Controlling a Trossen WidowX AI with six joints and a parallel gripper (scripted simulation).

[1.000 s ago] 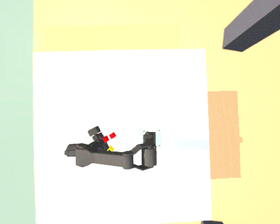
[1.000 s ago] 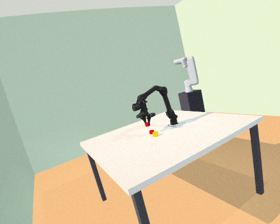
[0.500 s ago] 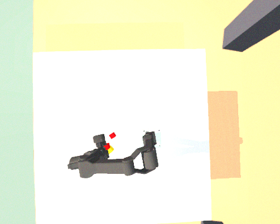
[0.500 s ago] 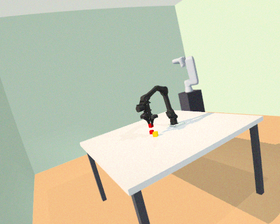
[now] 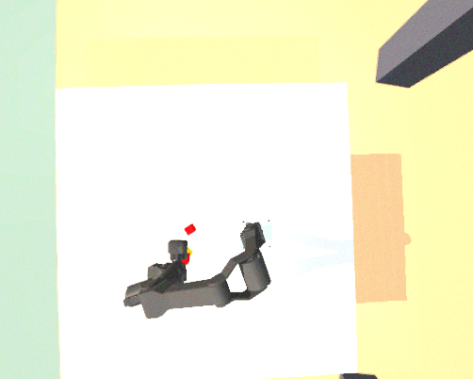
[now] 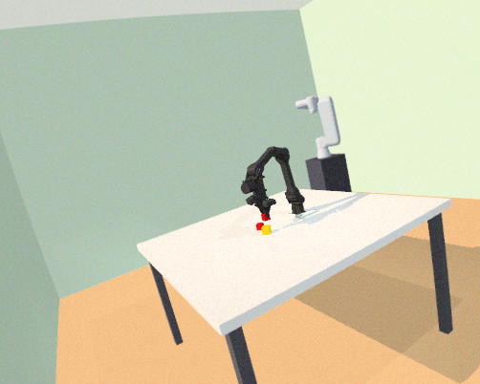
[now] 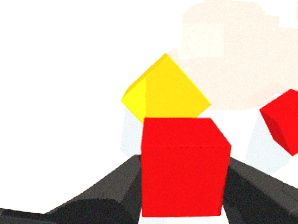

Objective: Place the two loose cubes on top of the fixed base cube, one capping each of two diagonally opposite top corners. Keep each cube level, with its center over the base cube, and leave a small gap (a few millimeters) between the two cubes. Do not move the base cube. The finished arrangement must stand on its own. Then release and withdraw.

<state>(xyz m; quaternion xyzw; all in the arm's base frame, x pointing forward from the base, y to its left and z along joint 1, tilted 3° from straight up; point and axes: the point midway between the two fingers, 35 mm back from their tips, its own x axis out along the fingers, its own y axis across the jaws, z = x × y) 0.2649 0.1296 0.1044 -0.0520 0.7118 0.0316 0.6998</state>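
Observation:
My gripper [image 5: 184,258] [image 6: 265,213] [image 7: 180,164] is shut on a red cube [image 5: 186,260] [image 6: 266,217] [image 7: 182,163] and holds it in the air, level. The yellow base cube [image 5: 189,251] [image 6: 266,230] [image 7: 166,92] stands on the white table [image 5: 125,141] [image 6: 328,239], just below and beyond the held cube; in the overhead view the arm hides most of it. The second red cube [image 5: 189,229] [image 6: 259,226] [image 7: 282,119] lies loose on the table close beside the yellow cube, apart from it.
The arm's base [image 5: 254,236] [image 6: 297,207] is fixed on the table to the right of the cubes. A white robot arm [image 6: 325,124] on a dark pedestal [image 6: 329,173] stands behind the table. The table's edges lie far from the cubes.

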